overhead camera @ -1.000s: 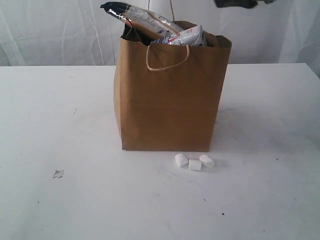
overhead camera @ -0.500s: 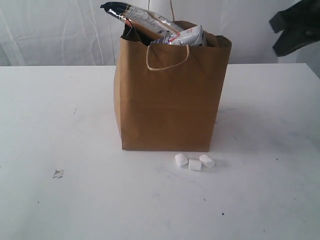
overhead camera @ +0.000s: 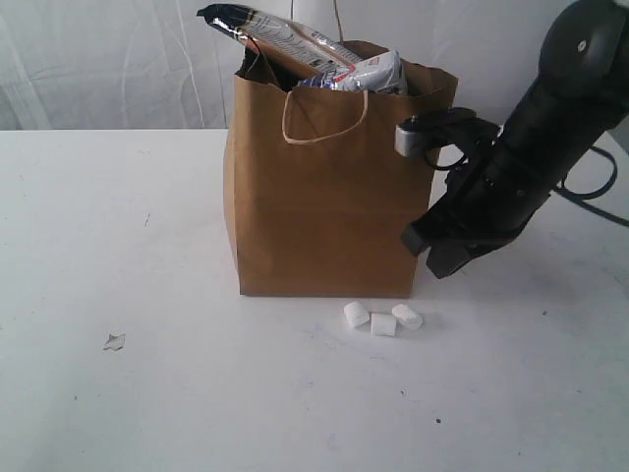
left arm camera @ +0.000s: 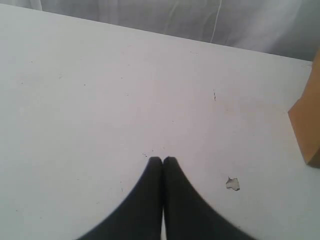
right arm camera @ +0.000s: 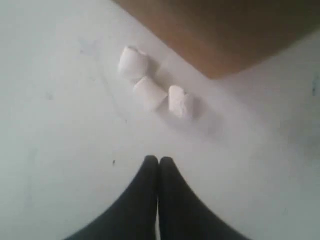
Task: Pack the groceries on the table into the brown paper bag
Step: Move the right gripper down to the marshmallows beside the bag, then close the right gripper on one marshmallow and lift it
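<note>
The brown paper bag (overhead camera: 329,187) stands upright mid-table, its corner also in the left wrist view (left arm camera: 307,127) and its base in the right wrist view (right arm camera: 225,35). A long dark-topped packet (overhead camera: 270,29) and a white-blue soft packet stick out of its top. Three small white marshmallows (overhead camera: 382,318) lie on the table (overhead camera: 147,393) just in front of the bag's right corner, seen close as marshmallows (right arm camera: 152,90). My right gripper (overhead camera: 439,258) hangs shut and empty above and right of them (right arm camera: 159,160). My left gripper (left arm camera: 162,160) is shut and empty over bare table, out of the exterior view.
A small torn scrap (overhead camera: 114,341) lies on the table at the front left, also seen as a scrap (left arm camera: 232,183) near the left gripper. A white curtain (overhead camera: 98,59) backs the table.
The right arm has come down from the upper right into view and now hangs beside the bag, above the marshmallows. Bag, marshmallows and scrap have not moved.
</note>
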Action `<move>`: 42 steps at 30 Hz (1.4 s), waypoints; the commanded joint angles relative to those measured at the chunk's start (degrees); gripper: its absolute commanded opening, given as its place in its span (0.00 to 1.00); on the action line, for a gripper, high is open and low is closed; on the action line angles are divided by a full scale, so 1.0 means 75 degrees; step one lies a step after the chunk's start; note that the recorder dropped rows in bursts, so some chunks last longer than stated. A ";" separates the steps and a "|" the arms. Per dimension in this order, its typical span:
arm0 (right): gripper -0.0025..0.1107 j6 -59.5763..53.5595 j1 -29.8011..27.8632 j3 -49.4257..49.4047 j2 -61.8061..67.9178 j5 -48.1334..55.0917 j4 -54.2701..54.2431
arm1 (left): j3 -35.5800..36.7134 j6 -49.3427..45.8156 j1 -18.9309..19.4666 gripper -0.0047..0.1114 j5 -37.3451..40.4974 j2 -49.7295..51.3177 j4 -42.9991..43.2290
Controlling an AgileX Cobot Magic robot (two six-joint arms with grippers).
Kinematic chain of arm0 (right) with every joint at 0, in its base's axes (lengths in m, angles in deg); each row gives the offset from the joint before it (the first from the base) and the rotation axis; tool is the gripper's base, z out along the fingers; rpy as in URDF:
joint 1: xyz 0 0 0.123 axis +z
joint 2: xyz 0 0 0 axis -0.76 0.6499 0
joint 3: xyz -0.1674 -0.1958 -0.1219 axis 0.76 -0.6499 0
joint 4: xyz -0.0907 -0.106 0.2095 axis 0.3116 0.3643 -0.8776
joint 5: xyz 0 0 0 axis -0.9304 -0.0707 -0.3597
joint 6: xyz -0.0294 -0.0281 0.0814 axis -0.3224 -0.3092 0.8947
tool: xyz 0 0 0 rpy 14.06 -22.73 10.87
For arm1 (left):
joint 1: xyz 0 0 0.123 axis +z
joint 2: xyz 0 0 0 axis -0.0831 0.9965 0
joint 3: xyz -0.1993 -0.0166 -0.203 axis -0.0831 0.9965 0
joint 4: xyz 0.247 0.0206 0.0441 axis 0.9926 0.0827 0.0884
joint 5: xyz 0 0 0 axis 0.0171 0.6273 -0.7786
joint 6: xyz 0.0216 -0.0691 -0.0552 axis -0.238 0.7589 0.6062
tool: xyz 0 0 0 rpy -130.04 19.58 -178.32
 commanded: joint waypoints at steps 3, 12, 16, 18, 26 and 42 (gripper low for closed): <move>0.02 -0.0089 0.0166 -0.0789 0.0004 -0.1096 0.0274 | 0.0031 0.0077 0.0007 0.04 -0.0025 -0.0034 0.0038; 0.09 -0.1037 0.0166 -0.1526 -0.0066 -0.1272 0.0720 | 0.0031 0.0077 0.0007 0.04 -0.0025 -0.0034 0.0038; 0.09 -0.1881 -0.0022 -0.2486 -0.0399 -0.2387 0.0859 | 0.0031 0.0077 0.0007 0.04 -0.0025 -0.0034 0.0038; 0.09 -0.1847 -0.0242 -0.3182 -0.0649 -0.3442 0.0813 | 0.0031 0.0077 0.0007 0.04 -0.0025 -0.0034 0.0038; 0.09 -0.2295 -0.0423 -0.4798 -0.1231 -0.7481 -0.1193 | 0.0031 0.0077 0.0007 0.04 -0.0025 -0.0034 0.0038; 0.58 -0.1630 0.1155 -0.4700 -0.0983 -0.8321 -0.1191 | 0.0031 0.0077 0.0007 0.04 -0.0025 -0.0034 0.0038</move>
